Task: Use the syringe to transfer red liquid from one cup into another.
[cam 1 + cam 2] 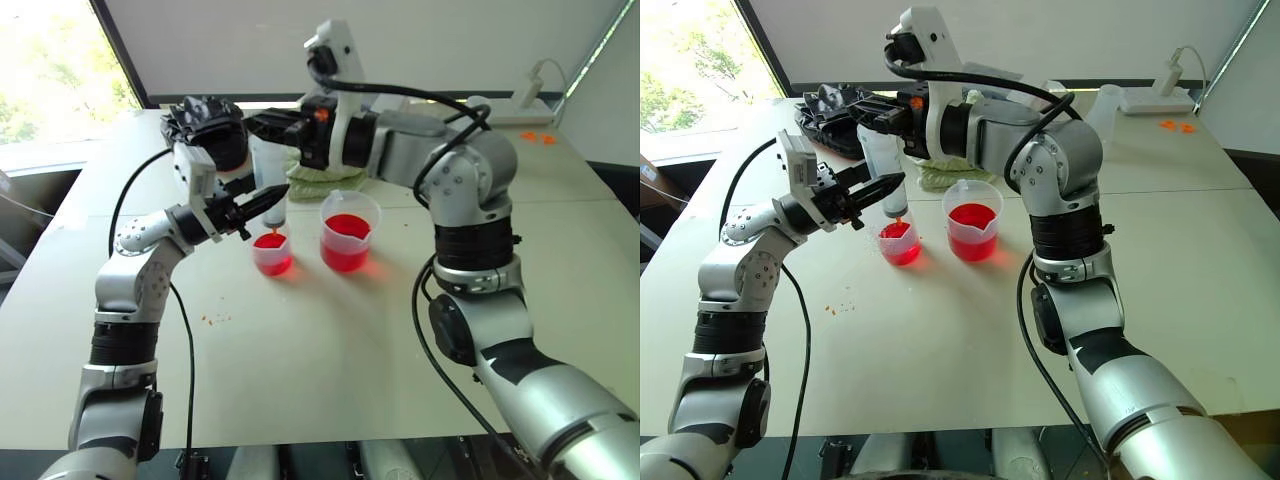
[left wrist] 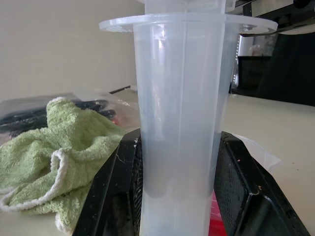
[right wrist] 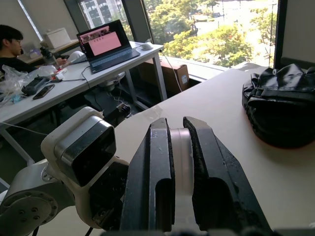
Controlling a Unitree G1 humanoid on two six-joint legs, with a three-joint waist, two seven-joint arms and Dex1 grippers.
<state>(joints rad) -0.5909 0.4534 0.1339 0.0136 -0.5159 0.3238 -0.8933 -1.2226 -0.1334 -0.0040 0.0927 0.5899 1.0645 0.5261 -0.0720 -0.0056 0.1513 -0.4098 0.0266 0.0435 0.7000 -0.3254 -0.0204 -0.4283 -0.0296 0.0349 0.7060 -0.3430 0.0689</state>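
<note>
Over the small clear plastic cup (image 1: 899, 243) of translucent red liquid (image 1: 900, 248) stands the large clear syringe (image 1: 885, 170), upright, orange tip just above it. Left gripper (image 1: 880, 187) clamps the barrel; left wrist view alone shows both pads (image 2: 118, 191) pressed against it. Right gripper (image 3: 177, 147) pinches the white plunger top, seen in its wrist view. Larger clear spouted beaker (image 1: 972, 220) stands just beside; a green towel (image 2: 54, 147) and black bag (image 3: 283, 105) lie behind.

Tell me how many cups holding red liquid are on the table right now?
2. The smaller cup sits under the syringe tip; the larger beaker stands beside it, toward the robot's right. None looks hidden.
</note>
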